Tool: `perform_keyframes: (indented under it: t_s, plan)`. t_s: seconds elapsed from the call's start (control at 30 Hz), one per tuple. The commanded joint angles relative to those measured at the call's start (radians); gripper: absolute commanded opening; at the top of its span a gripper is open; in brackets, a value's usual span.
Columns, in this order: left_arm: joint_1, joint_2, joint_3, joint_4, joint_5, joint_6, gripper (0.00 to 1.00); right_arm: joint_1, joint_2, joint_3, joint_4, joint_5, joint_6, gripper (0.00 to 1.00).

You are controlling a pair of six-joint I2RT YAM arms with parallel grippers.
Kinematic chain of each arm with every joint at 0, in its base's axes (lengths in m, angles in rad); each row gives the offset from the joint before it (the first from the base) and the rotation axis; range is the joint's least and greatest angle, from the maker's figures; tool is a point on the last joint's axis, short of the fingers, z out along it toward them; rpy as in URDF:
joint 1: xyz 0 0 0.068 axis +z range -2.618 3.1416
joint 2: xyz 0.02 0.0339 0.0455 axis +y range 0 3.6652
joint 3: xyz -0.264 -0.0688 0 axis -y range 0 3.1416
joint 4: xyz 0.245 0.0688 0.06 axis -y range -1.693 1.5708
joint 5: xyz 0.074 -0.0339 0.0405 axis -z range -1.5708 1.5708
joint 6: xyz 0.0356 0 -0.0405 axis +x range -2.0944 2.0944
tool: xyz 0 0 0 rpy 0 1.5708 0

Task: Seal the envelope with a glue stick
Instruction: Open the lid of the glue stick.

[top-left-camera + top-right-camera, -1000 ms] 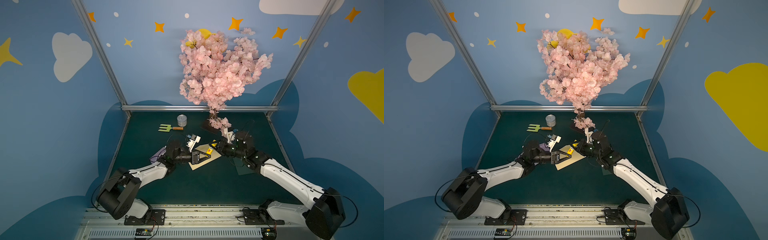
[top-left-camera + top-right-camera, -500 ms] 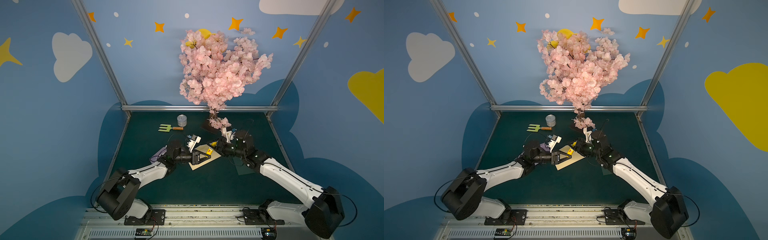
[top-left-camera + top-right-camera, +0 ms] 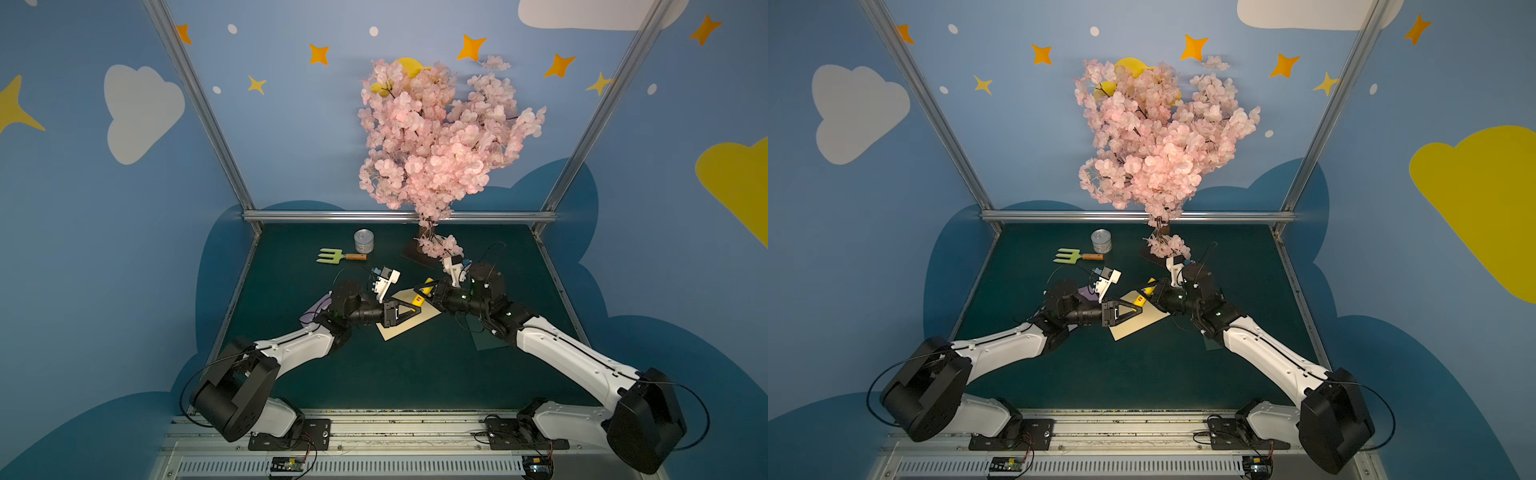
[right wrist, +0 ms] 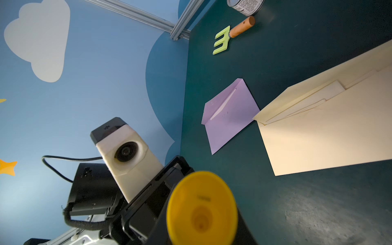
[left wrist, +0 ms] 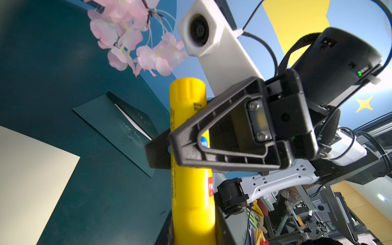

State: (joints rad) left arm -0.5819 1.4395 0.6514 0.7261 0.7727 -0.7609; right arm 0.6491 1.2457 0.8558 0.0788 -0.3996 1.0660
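Envelope (image 3: 409,327) lies flat on the dark green counter (image 3: 374,374), with the glue stick (image 5: 191,191) over it.
Both the left gripper (image 3: 417,308) and right gripper (image 5: 169,146) clamp the stick. A lilac envelope (image 4: 229,114), dark green envelope (image 5: 118,127), tin (image 3: 363,242) and fork (image 3: 332,255) lie around; blue walls (image 3: 291,124) show clouds and stars behind a blossom tree (image 3: 436,137).

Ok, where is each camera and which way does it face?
Top views: high up, looking down at the table; left arm, right arm show.
Left wrist: on its arm, faces the right gripper clamping the glue stick.
Right wrist: on its arm, faces the left gripper and cream envelope.
Wrist views share the glue stick.
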Motion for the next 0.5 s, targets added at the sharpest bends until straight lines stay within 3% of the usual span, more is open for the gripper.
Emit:
perform_keyframes:
  t_s: [0.0,0.17,0.33,0.47]
  plan:
    - [-0.004,-0.004,-0.006,0.045,0.01,0.009,0.03,-0.001,-0.008,-0.012,0.062,-0.021,0.023,0.01]
    - [-0.016,-0.03,0.001,-0.059,-0.05,0.076,0.03,0.002,-0.023,0.02,-0.057,0.058,-0.014,0.0]
    - [-0.097,-0.068,0.079,-0.365,-0.239,0.289,0.03,0.046,-0.012,0.13,-0.324,0.223,-0.093,0.0]
    - [-0.132,-0.075,0.097,-0.447,-0.341,0.354,0.03,0.053,-0.02,0.126,-0.399,0.353,-0.09,0.0]
